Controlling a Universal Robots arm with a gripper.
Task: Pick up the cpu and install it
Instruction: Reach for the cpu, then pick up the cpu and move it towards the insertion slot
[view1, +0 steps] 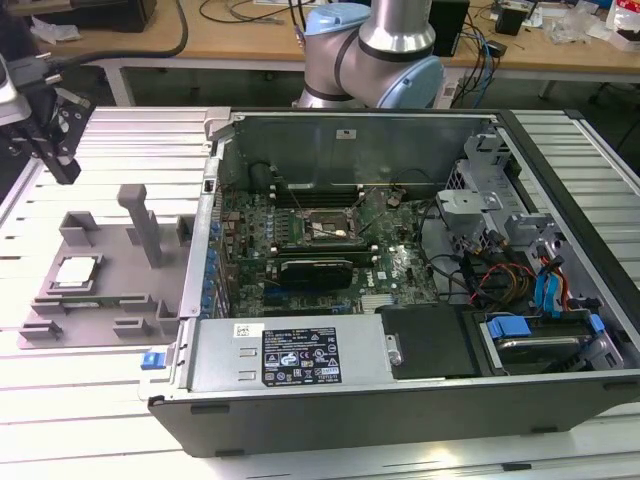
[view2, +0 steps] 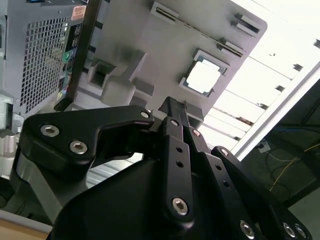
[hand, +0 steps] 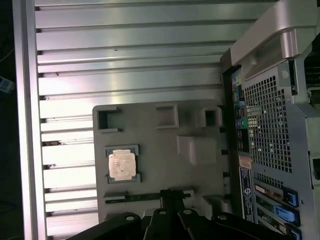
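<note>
The arm (view1: 378, 48) stands just behind the far wall of the computer case (view1: 220, 362), with a silver tube rising from bulky joints (pale blue caps on them). The gripper (view1: 62, 168) hangs well apart from the case, off its side toward the exterior view's left, and points downward. In both wrist views its black fingers (view2: 170, 116) (hand: 168, 196) lie pressed together, tips meeting, with nothing between them.

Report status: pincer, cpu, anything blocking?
Pincer hovering near grey plastic fixture tray, holding nothing. Small square silvery-topped cpu seated in tray pocket, untouched. Nothing lying over the chip.
</note>
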